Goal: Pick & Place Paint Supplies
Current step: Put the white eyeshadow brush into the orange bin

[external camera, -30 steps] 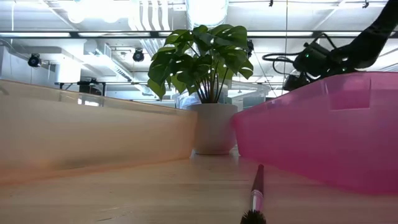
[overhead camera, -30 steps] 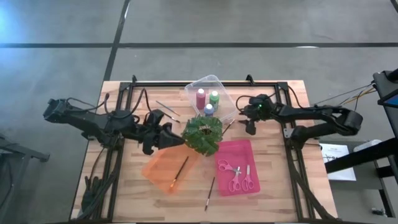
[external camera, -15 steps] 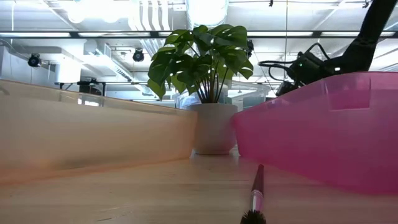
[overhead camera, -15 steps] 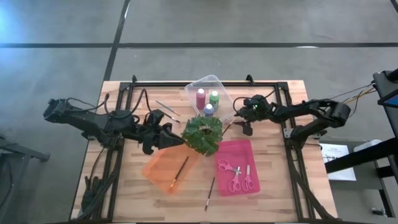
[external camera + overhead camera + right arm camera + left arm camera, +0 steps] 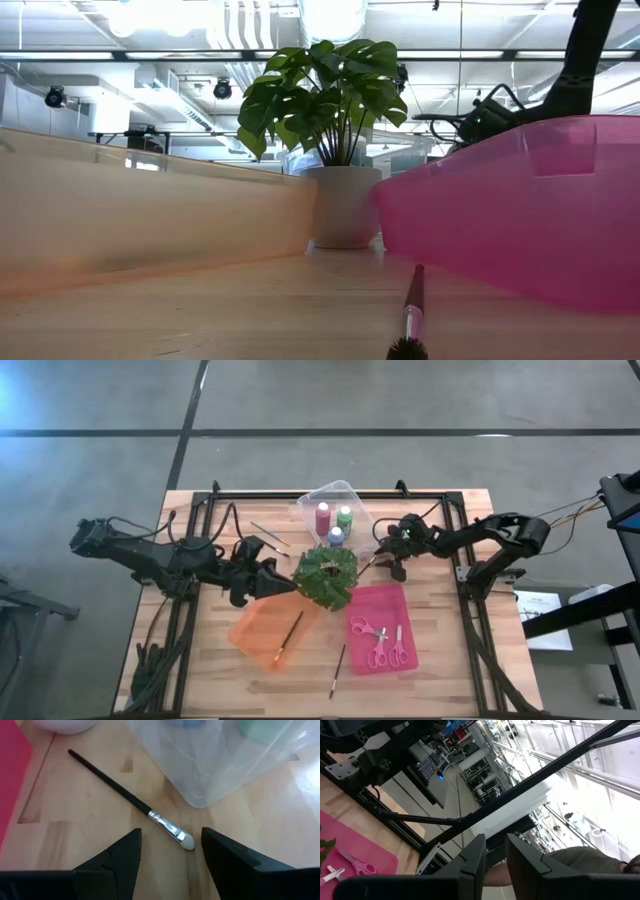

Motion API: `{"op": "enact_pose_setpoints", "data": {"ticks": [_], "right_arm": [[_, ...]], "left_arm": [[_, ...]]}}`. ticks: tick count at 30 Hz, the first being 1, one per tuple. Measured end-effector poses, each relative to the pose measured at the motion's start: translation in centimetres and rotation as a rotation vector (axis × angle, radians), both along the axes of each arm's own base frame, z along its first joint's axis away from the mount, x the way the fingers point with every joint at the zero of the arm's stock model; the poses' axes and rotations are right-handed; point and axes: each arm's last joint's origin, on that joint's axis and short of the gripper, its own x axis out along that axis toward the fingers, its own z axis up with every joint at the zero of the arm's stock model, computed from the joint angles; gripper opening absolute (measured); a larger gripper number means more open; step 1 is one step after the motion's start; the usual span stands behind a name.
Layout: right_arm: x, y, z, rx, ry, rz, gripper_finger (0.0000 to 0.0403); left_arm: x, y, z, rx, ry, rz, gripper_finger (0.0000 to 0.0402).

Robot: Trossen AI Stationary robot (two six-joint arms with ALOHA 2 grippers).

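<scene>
A thin dark-handled paintbrush (image 5: 125, 794) with a silver ferrule and pale tip lies flat on the wood beside the clear tray (image 5: 352, 493). My right gripper (image 5: 170, 857) is open just over it, a finger on either side of the brush's tip end, touching nothing; the high view shows the gripper (image 5: 387, 557) right of the plant. Three paint bottles stand in the clear tray: maroon-pink (image 5: 322, 517), green (image 5: 344, 516), blue-purple (image 5: 335, 536). Pink-handled scissors (image 5: 378, 645) lie in the pink tray. My left gripper (image 5: 268, 578) waits left of the plant, its fingers a narrow gap apart.
The leafy plant (image 5: 325, 573) stands mid-table between both grippers. The orange tray (image 5: 255, 632) holds one brush (image 5: 290, 632); another brush (image 5: 338, 670) lies near the table's near edge, and more brushes (image 5: 268, 536) lie left of the clear tray. The pink tray (image 5: 400, 605) sits just nearward of my right gripper.
My right gripper has moved toward the table's left, closing in on the paintbrush beside the clear tray, while its arm folded in behind it. My left arm and all objects have stayed put.
</scene>
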Motion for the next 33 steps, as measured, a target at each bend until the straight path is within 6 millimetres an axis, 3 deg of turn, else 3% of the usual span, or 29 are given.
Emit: {"op": "enact_pose_setpoints", "data": {"ticks": [12, 16, 24, 33], "right_arm": [[-0.3, 0.3, 0.1, 0.028, 0.019, 0.006, 0.0195], [-0.4, 0.4, -0.3, 0.054, 0.053, 0.005, 0.0155], [-0.8, 0.6, -0.6, 0.104, 0.092, 0.010, 0.0026], [-1.4, 1.3, -0.1, 0.187, 0.102, 0.046, 0.0011]], "left_arm": [[0.0, 0.0, 0.0, -0.018, 0.004, 0.013, 0.0084], [0.0, 0.0, 0.0, -0.018, 0.004, 0.013, 0.0084], [0.0, 0.0, 0.0, -0.016, 0.004, 0.013, 0.0084], [0.0, 0.0, 0.0, -0.015, 0.003, 0.014, 0.0084]]}}
